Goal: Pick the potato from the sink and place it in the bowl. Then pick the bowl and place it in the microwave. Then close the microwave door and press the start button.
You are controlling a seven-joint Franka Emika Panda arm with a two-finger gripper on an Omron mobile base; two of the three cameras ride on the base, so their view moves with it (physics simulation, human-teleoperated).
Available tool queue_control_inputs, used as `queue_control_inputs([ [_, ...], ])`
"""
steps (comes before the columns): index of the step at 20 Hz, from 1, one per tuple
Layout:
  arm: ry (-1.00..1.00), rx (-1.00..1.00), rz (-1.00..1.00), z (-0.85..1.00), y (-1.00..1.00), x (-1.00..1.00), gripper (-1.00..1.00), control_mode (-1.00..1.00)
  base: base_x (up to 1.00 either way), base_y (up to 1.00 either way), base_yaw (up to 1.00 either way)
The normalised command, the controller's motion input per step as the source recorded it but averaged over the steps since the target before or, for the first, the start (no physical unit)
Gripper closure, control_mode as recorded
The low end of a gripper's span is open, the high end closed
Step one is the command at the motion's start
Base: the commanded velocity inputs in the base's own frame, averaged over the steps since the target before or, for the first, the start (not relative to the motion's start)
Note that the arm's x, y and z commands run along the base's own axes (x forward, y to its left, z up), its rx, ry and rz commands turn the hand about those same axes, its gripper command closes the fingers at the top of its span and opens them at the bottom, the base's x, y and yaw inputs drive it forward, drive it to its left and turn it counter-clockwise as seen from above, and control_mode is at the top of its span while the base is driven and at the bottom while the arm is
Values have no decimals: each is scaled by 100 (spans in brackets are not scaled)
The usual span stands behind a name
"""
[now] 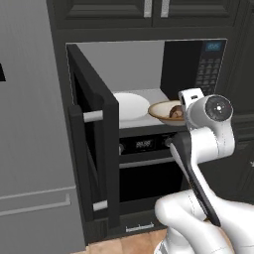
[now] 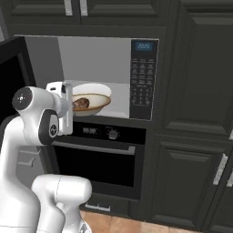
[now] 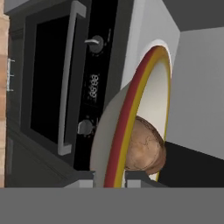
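Hand view shows the fingers (image 3: 109, 177) pinching the bowl (image 3: 131, 113) rim, potato (image 3: 144, 151) inside, at the microwave (image 2: 91, 59) mouth; next, I judge, setting it down inside.

hand (image 3: 109, 177) raised, fingers clamped on bowl (image 3: 131, 113) rim

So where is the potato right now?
The potato sits inside the bowl, which the gripper holds at the microwave opening, above the oven.

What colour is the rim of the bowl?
The bowl has a red rim with a yellow band beside it, clearest in the hand view.
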Motion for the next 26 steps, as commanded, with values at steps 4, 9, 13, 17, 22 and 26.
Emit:
queue_control_inputs([
  [4, 4, 0, 21, -7, 16, 48, 100, -100, 0, 0, 0],
  [9, 0, 0, 37, -9, 12, 88, 100, -100, 0, 0, 0],
  [13, 0, 0, 27, -7, 10, 100, 100, -100, 0, 0, 0],
  [17, 0, -1, 14, -13, 33, 100, 100, -100, 0, 0, 0],
  [22, 0, -7, 3, -7, 24, 89, 100, -100, 0, 0, 0],
  [26, 7, -8, 0, -13, 3, 74, 100, -100, 0, 0, 0],
])
